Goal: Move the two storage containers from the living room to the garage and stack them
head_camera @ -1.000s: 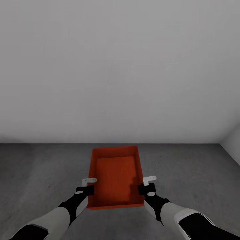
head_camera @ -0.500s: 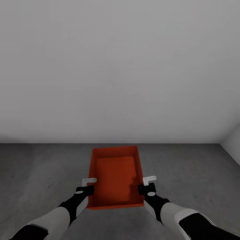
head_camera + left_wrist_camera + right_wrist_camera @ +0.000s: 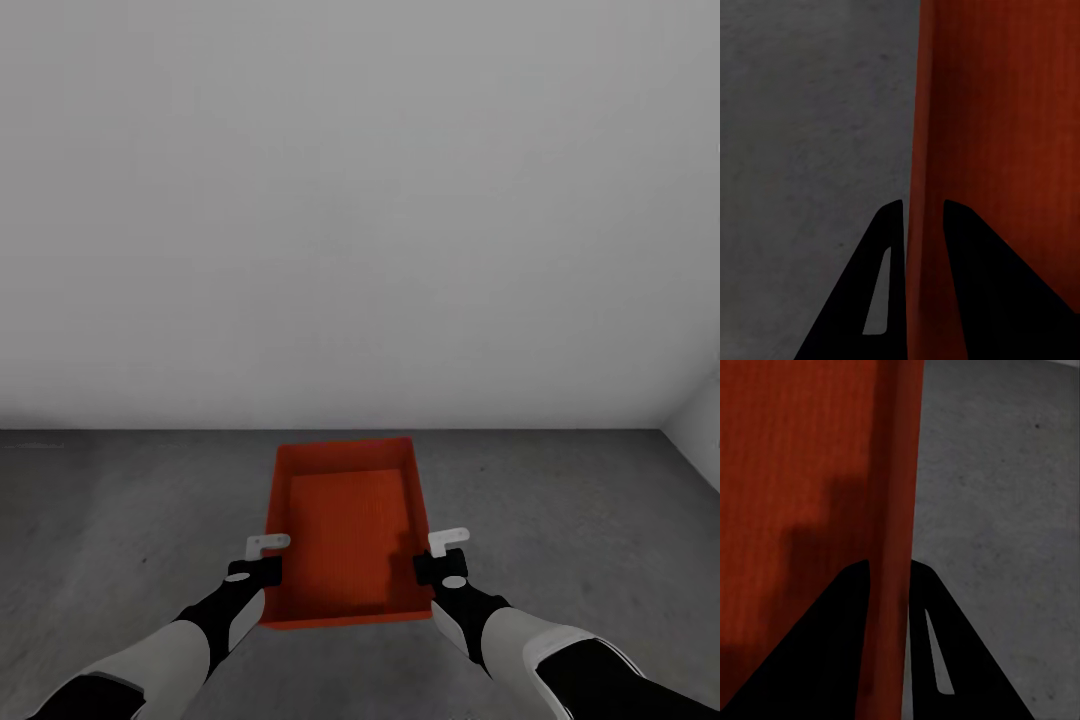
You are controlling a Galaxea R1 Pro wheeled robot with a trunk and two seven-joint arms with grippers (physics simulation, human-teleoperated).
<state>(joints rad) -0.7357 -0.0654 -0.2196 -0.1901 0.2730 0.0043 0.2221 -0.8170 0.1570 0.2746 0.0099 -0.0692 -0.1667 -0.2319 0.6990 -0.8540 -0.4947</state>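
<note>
While the robot is facing the pale grey wall [image 3: 360,200] of the garage, its left gripper [image 3: 262,556] is pinching the left long wall of an orange-red storage container [image 3: 345,530]. The left wrist view shows one dark finger [image 3: 881,300] outside that thin wall and the other inside, closed onto it. The bin is sitting level between the arms, over the dark concrete floor [image 3: 120,520], a little short of the wall; whether it is resting on the ground or just above it I cannot tell. On the far side the right gripper [image 3: 440,555] is clamping the right long wall the same way. To do this well, I would say both arms should be lowering together and staying level, letting go only once the base is sitting flat.
</note>
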